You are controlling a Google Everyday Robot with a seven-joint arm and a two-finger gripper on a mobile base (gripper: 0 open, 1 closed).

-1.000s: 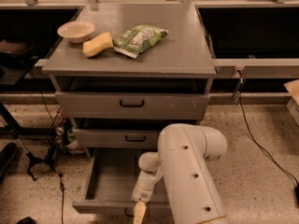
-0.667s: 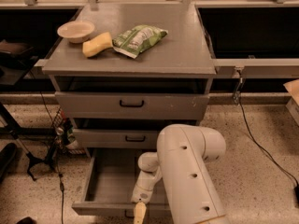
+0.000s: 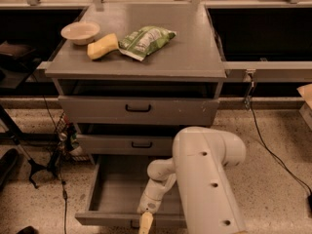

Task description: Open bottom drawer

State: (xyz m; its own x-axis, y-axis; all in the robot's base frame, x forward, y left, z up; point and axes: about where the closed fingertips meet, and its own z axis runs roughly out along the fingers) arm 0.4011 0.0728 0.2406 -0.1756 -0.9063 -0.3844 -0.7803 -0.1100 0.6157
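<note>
One bottom drawer stands open, plain grey inside; tool at its front edge, grip unclear.

The thick white plastic arm link fills the lower right of the view, rounded on top and running off the bottom edge. From its left side a slimmer white jointed wrist bends down and leftward, ending in the yellowish-tipped gripper, which points downward at the bottom edge.

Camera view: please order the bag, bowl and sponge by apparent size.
1. Bag
2. Bowl and sponge, too alike to rank
End effector sits at the open bottom drawer's front.
</note>
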